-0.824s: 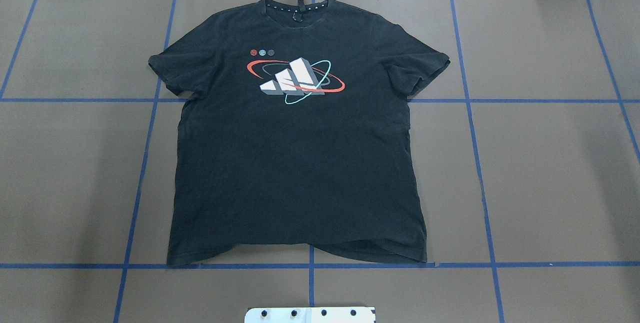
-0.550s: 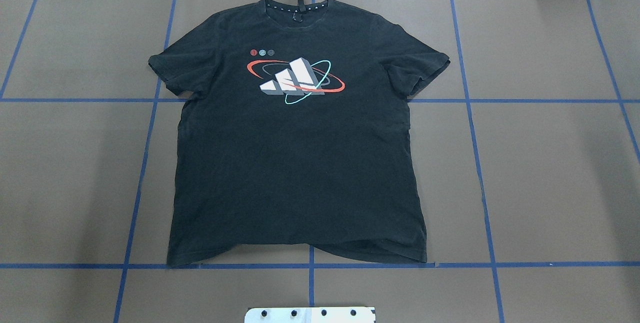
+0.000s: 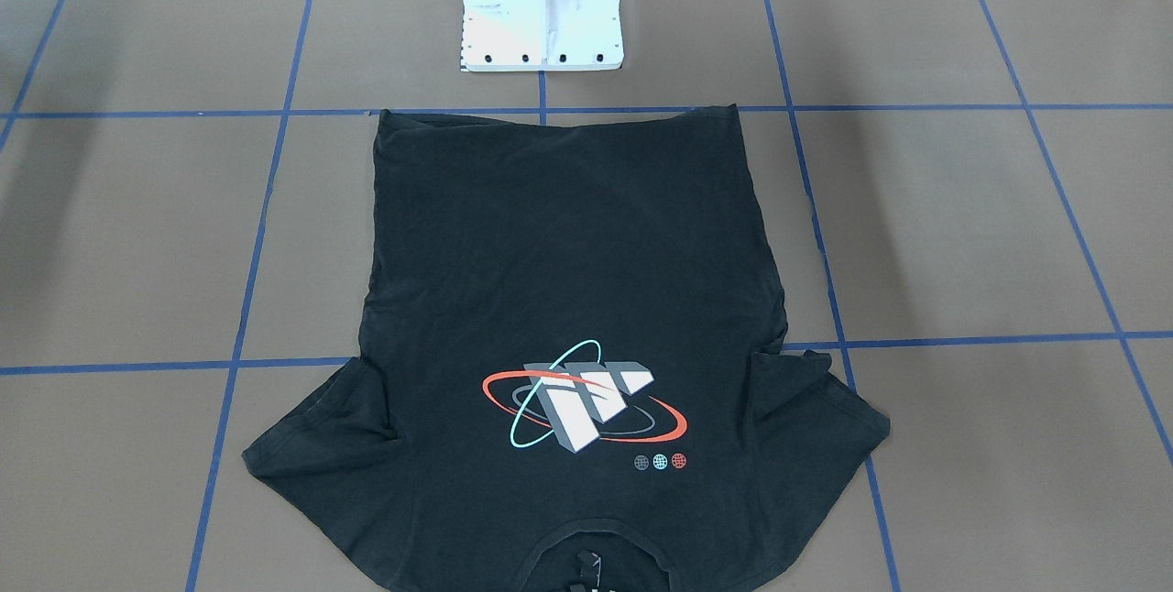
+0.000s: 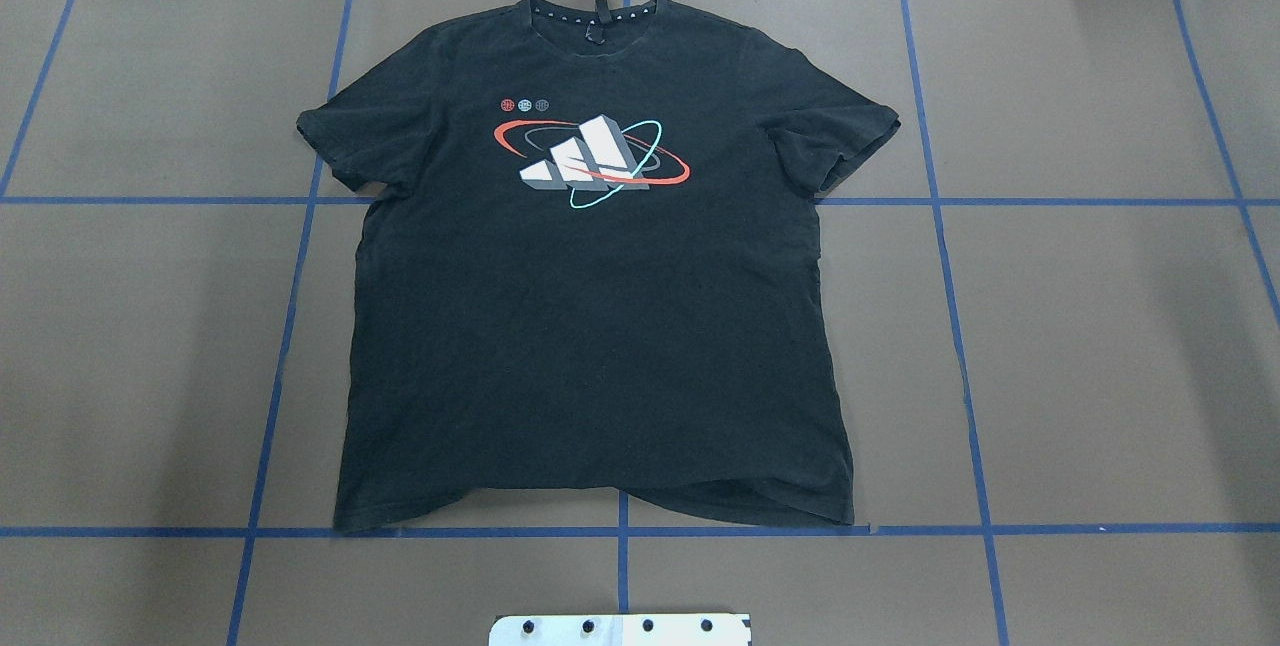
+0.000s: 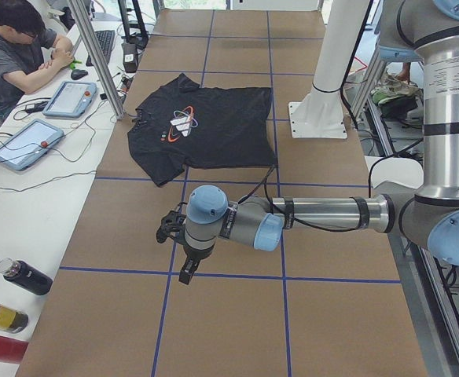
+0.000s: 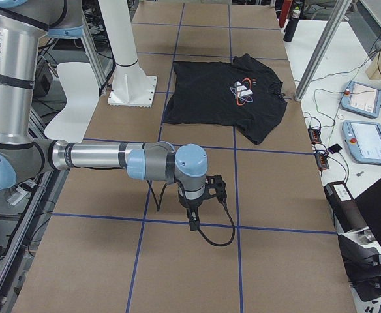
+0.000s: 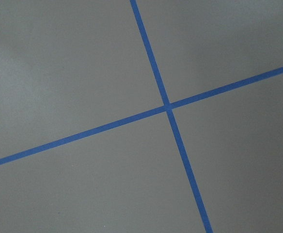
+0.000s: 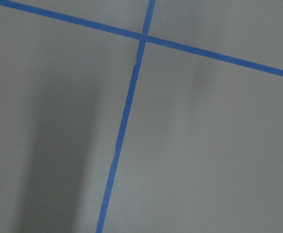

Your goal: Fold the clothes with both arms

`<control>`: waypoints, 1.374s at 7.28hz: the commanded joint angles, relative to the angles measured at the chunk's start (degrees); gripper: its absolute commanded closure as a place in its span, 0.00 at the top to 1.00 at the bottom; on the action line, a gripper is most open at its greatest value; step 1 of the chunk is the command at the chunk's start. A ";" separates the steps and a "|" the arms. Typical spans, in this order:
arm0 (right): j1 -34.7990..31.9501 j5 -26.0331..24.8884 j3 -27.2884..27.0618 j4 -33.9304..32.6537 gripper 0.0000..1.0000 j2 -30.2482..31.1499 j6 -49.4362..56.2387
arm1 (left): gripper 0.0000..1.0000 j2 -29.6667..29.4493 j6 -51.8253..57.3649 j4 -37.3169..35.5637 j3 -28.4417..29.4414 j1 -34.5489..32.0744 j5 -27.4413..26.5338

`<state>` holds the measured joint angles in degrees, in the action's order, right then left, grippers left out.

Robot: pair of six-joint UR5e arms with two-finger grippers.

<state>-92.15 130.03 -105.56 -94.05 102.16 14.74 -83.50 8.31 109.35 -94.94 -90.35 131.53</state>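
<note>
Brown table, black T-shirt flat, unfolded

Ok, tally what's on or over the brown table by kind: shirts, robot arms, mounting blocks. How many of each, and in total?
Black T-shirt: 1
Robot arms: 2 (left arm, right arm)
White mounting block: 1
Total: 4

The left arm stretches level across the middle of the left-side view, with the left gripper pointing down at centre-left. In the right-side view the right arm reaches likewise, with the right gripper pointing down. Both grippers are wide open.
</note>
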 commanded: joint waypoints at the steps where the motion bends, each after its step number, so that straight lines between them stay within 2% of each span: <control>1: 1.00 1.00 -0.44 -0.08 1.00 -1.78 -0.50 | 1.00 -0.61 -0.40 7.08 0.55 0.00 -0.14; 3: 1.71 5.13 0.00 0.00 1.00 -5.91 -0.94 | 1.00 -4.28 -0.40 11.39 0.72 0.00 -0.23; 5: 1.62 4.71 0.35 3.85 1.00 -10.20 -1.12 | 1.00 -11.75 -0.49 17.72 3.44 0.17 -0.23; 6: 1.62 4.70 0.53 4.39 1.00 -12.49 -8.25 | 1.00 -15.43 -0.40 17.57 5.45 0.35 0.21; 7: 2.84 4.53 1.75 6.66 1.00 -14.60 -10.85 | 1.00 -18.43 -1.45 17.92 7.82 0.44 0.30; 9: 3.38 5.40 10.15 13.94 1.00 -18.56 -11.22 | 1.00 -22.05 -10.82 19.05 8.29 2.01 0.21; 10: 5.91 5.67 12.55 16.76 1.00 -20.06 -12.44 | 1.00 -22.41 -12.51 21.58 7.94 4.54 0.21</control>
<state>-88.44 135.30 -96.99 -81.41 84.35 3.54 -104.71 -0.76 128.62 -86.84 -88.24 131.77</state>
